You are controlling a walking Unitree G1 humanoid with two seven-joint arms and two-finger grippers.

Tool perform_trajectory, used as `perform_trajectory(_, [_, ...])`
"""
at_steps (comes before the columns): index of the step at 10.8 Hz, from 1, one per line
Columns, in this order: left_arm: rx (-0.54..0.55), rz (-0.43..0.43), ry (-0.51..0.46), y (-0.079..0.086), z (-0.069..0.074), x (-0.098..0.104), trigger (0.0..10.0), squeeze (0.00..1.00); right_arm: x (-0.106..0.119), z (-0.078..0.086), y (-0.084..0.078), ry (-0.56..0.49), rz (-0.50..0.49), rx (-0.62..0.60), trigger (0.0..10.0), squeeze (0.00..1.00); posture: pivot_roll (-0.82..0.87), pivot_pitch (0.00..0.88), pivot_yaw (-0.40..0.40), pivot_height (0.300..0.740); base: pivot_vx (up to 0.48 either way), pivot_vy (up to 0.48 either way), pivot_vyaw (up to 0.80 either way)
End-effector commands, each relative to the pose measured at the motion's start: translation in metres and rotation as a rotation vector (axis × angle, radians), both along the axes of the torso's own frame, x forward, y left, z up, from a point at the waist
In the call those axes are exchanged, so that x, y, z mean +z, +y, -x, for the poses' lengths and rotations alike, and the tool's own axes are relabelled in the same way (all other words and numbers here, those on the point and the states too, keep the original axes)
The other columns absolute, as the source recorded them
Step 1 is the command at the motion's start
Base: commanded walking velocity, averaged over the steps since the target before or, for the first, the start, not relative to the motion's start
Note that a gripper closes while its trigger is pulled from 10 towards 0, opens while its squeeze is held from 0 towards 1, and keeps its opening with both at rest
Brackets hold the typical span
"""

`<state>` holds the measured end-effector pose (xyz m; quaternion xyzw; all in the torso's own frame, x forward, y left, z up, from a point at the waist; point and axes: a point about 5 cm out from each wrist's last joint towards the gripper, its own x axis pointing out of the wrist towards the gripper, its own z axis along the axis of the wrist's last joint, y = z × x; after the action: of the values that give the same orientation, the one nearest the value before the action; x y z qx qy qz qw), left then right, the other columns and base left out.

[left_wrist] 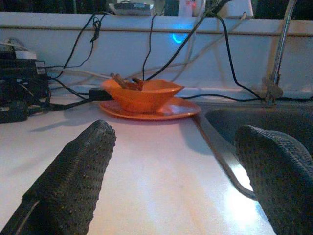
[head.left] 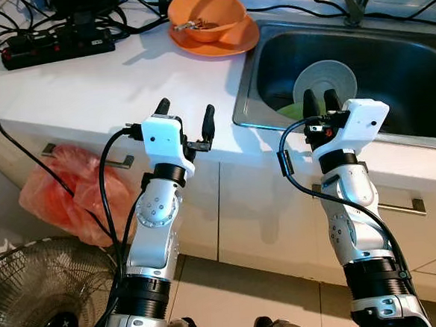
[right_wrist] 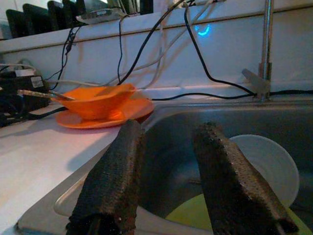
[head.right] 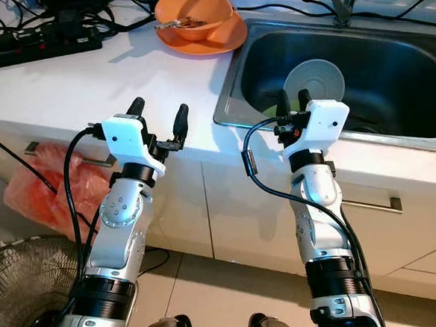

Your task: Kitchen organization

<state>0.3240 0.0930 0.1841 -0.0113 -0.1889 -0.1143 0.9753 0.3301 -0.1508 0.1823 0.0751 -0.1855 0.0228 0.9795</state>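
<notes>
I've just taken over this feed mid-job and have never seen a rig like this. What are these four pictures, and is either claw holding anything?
This is a humanoid robot with two silver arms. The two wide pictures come from its head camera, looking down; the other two look along each gripper's black fingers. The left gripper hovers open over the white counter, holding nothing. The right gripper is at the near edge of the steel sink, fingers slightly parted, also holding nothing. In the sink stands a pale round plate with something yellow-green below it. Farther back on the counter, an orange bowl sits on an orange plate, beside a black power strip.
</notes>
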Motion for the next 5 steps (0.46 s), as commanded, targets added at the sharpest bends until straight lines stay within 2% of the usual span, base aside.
perform_trajectory(1, [0.006, -0.012, -0.004, 0.0012, 0.0009, 0.0023, 10.0, 0.00, -0.0010, -0.0027, 0.0008, 0.019, -0.008, 0.001, 10.0, 0.00, 0.09, 0.167, -0.015, 0.740, 0.000, 0.000, 0.00])
perform_trajectory(3, [0.033, -0.003, 0.002, 0.0061, 0.0004, 0.0017, 10.0, 0.00, -0.0018, -0.0041, 0.0029, 0.026, -0.011, 0.008, 10.0, 0.00, 0.10, 0.167, -0.016, 0.740, 0.000, 0.000, 0.00])
perform_trajectory(4, [0.033, -0.008, 0.000, 0.0060, 0.0013, 0.0021, 10.0, 0.00, -0.0015, -0.0044, 0.0044, 0.027, -0.014, 0.010, 10.0, 0.00, 0.10, 0.170, -0.016, 0.740, 0.000, 0.000, -0.50])
perform_trajectory(5, [0.044, -0.007, -0.003, 0.0080, 0.0012, 0.0025, 10.0, 0.00, -0.0024, -0.0052, 0.0062, 0.028, -0.008, 0.016, 10.0, 0.00, 0.11, 0.171, -0.018, 0.740, 0.000, 0.000, 0.00])
